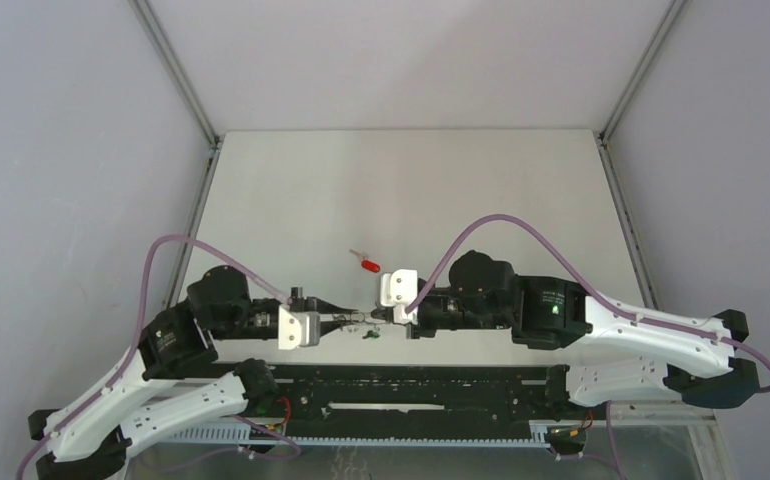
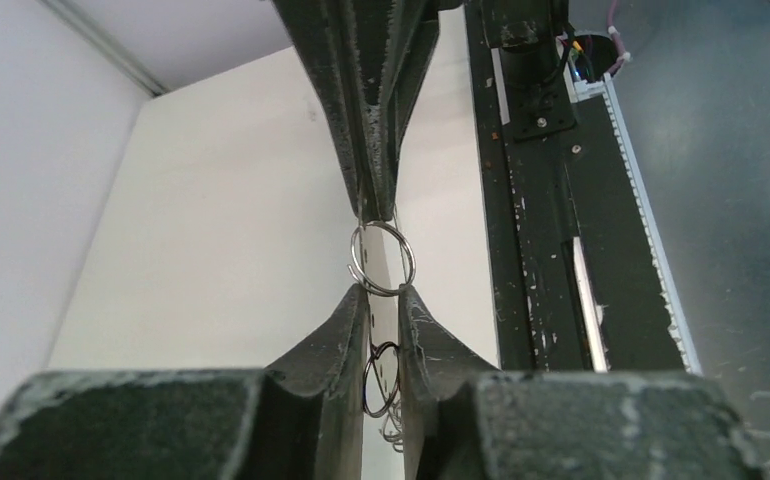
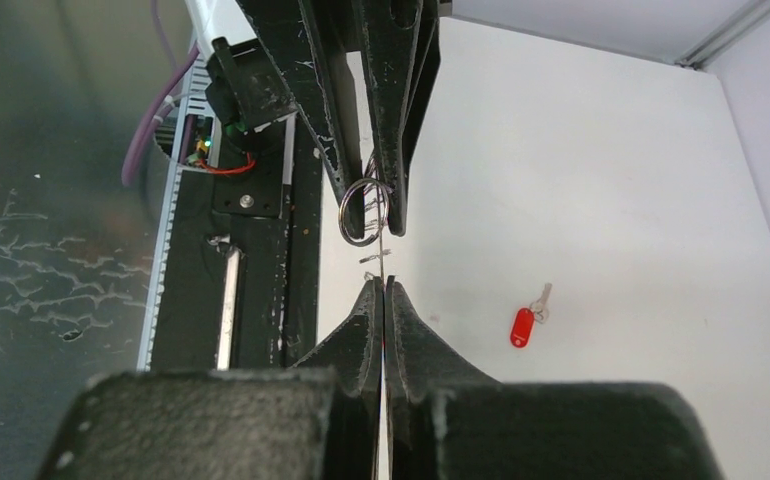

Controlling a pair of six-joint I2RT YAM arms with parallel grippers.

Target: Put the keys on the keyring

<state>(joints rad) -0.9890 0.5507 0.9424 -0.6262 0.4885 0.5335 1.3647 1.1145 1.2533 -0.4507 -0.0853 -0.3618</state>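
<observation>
A white table [image 1: 461, 190] fills a grey-walled booth. At the middle of its near edge the two arms meet tip to tip. The left gripper [image 2: 381, 300] is nearly closed, pinching the lower arc of the thin silver metal keyring [image 2: 355, 255]. The right gripper [image 3: 382, 292] is pressed together, its tips at the ring's top, with a thin thing reaching from them to it; I cannot tell whether it grips the ring. The small red-headed silver key [image 1: 368, 266] lies on the table just beyond them, apart. The green-headed key [image 1: 369, 334] shows just nearer than the tips.
</observation>
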